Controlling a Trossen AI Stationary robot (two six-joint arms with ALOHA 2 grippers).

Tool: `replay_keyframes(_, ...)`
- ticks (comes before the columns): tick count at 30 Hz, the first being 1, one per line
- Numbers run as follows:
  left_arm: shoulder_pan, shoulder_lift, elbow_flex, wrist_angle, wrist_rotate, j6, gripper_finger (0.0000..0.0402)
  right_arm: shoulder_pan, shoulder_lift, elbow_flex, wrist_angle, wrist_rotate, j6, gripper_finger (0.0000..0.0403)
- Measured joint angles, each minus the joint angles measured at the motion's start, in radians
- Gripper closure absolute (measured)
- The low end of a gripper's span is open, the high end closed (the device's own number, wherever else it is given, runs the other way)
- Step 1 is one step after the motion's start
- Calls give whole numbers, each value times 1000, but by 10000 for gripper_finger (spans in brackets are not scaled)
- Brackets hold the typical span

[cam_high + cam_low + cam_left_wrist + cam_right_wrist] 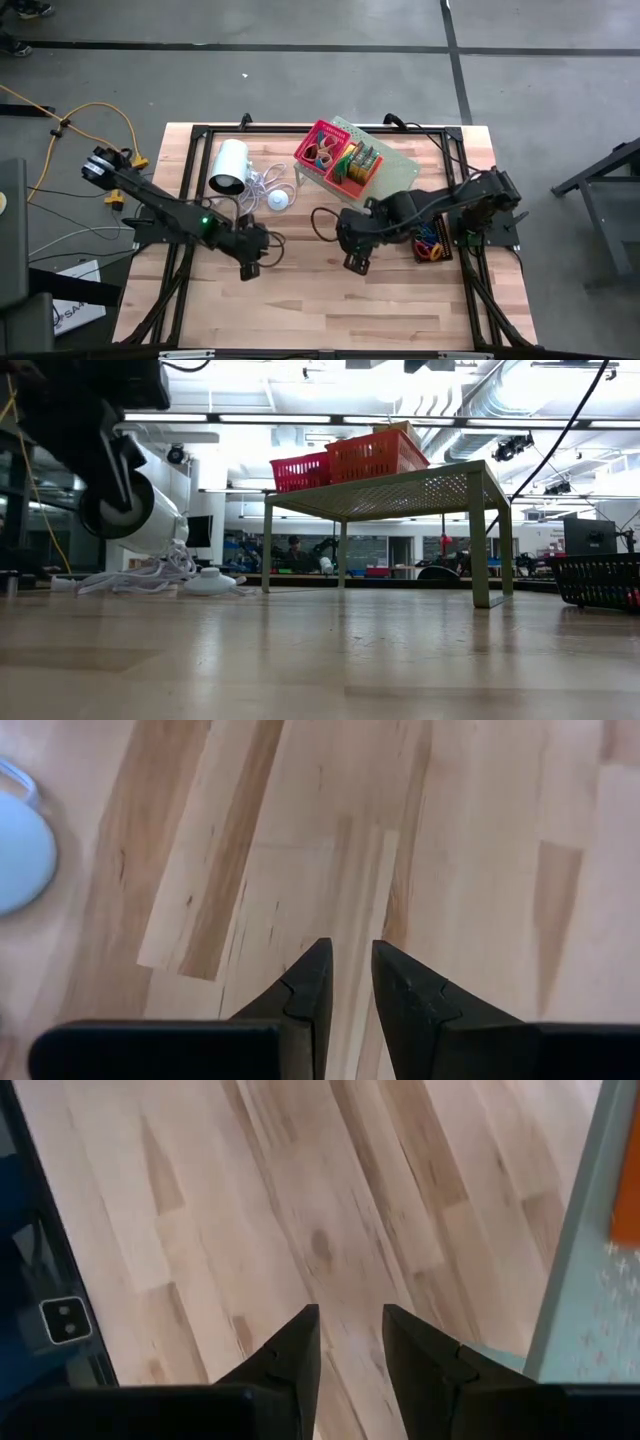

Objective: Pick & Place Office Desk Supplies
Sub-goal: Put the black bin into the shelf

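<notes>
Surface: a pale wooden butcher-block top (300,300) with a black frame along its edges; both arms reach in over it.
Left claw: at (248,270), low over bare wood on the left half of the surface; in its own wrist view (348,970) the two dark fingers stand slightly apart with a narrow gap and nothing between them.
Right claw: at (357,263), near the middle of the surface, in front of the shelf; its wrist view (350,1335) shows the fingers apart with only bare wood in the gap, holding nothing.
Shelf: a pale green perforated metal shelf (400,160) stands on four legs at the back centre of the surface; the low view shows its top raised above the wood (400,490).
Red basket: (320,148) on the shelf top, with looped rubber bands inside.
Orange-red basket: (357,165) just beside the red one on the shelf, to its right, with greenish boxes standing in it.
Black mesh basket: (432,243) on the surface at the right, under the right arm, with colourful small clips inside; the low view shows it at the far right edge (600,580).
White cylinder: (229,167) lies on its side at the back left, with a coiled white cord (262,183) and a small white puck (278,200) beside it.
</notes>
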Motion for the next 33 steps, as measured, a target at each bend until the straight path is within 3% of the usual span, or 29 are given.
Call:
replay_keyframes(9, 33, -145, 0, 0, 2, 11, 332, 50, 1, 0, -15, 40, 43, 305)
replay_keyframes(14, -5, -278, 0, 0, -2, 73, 332, 75, 1, 0, -14, 40, 69, 305)
replay_keyframes(22, -111, -427, 0, -2, -131, 226, 332, 120, 1, 0, -14, 111, 93, 305)
replay_keyframes(28, -147, -444, -17, -6, -199, 369, 332, 144, 2, 0, -13, 126, 119, 305)
replay_keyframes(33, -137, -458, -102, 21, -270, 400, 332, 175, 2, 0, -13, 160, 151, 305)
